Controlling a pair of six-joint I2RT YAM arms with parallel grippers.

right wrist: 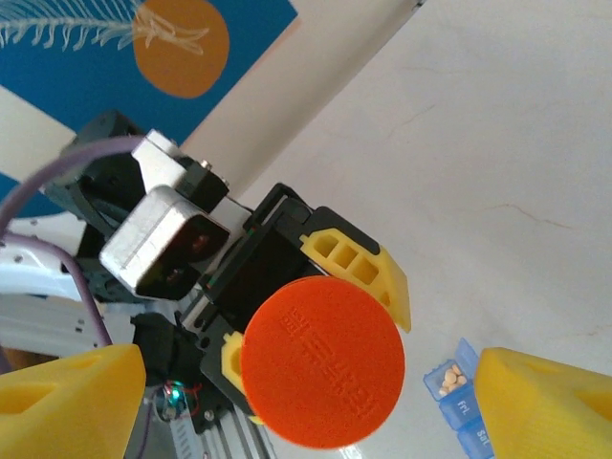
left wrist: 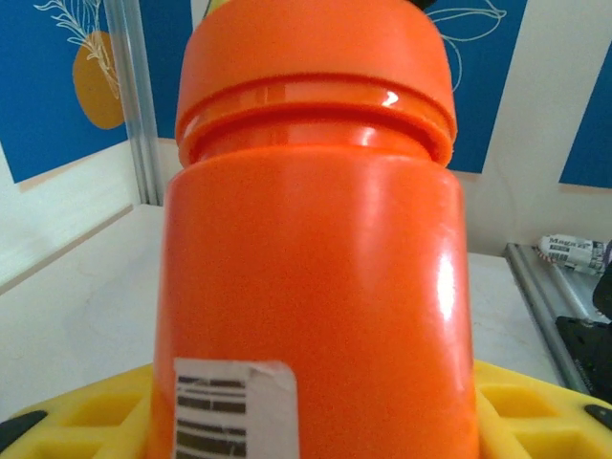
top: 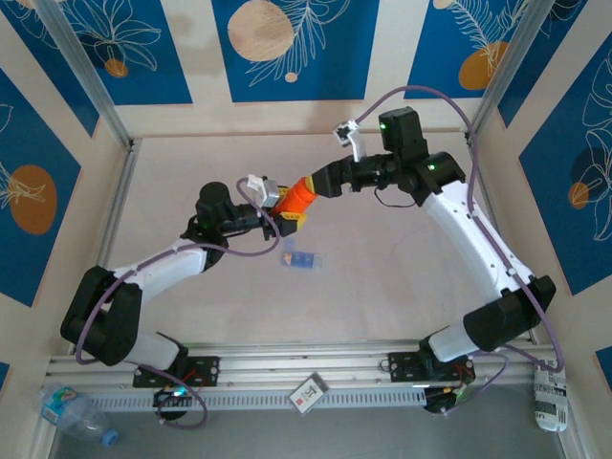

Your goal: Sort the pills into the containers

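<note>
My left gripper (top: pixel 284 216) is shut on an orange pill bottle (top: pixel 295 198), held tilted above the table with its cap on. In the left wrist view the bottle (left wrist: pixel 316 249) stands between my yellow fingers (left wrist: pixel 91 413). The right gripper (top: pixel 322 181) hangs open at the cap end. Its wrist view faces the round orange cap (right wrist: pixel 323 361), with its own yellow fingertips (right wrist: pixel 72 400) wide apart on either side, clear of the cap. The pale-blue containers strip (top: pixel 301 258) lies on the table below the bottle. One open compartment (right wrist: pixel 449 382) holds several small yellowish pills (right wrist: pixel 452 378).
A rail frame (top: pixel 306 368) runs along the near edge, with a small card (top: pixel 308 393) on it. A plastic water bottle (top: pixel 72 411) lies at the near left and a white labelled tube at the near right. Patterned walls enclose the table.
</note>
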